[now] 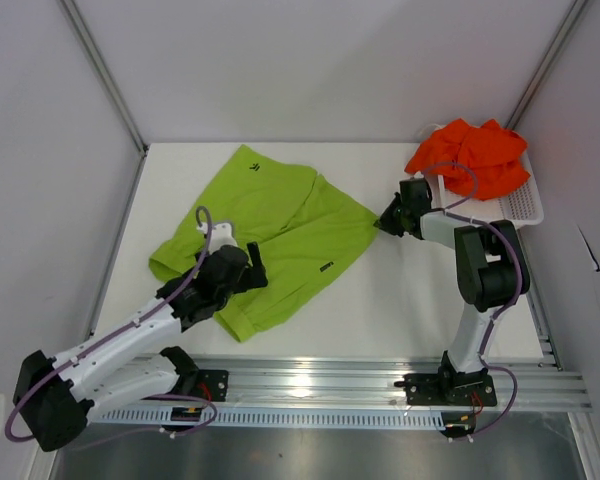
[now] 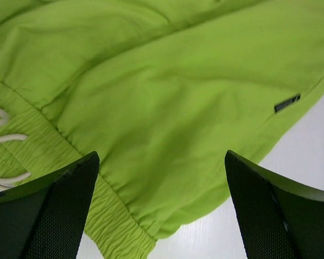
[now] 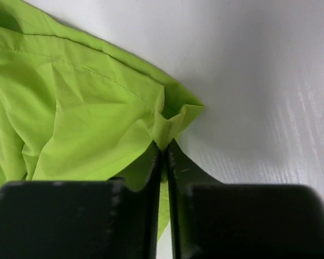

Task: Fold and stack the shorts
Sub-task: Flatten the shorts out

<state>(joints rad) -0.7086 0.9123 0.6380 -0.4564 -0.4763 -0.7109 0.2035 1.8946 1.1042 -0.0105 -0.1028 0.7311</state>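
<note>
White table (image 1: 410, 300): green shorts (image 1: 280, 215) corner pinched in right hand (image 3: 163, 148); left hand (image 1: 252, 268) open above them.

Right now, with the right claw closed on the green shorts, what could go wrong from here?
1. The right claw pinches only a small tuck at the corner of the green shorts. That bit may slip out once it is pulled.
2. The left claw hangs open above the fabric, holding nothing. A one-sided pull could drag or bunch the shorts rather than fold them.
</note>
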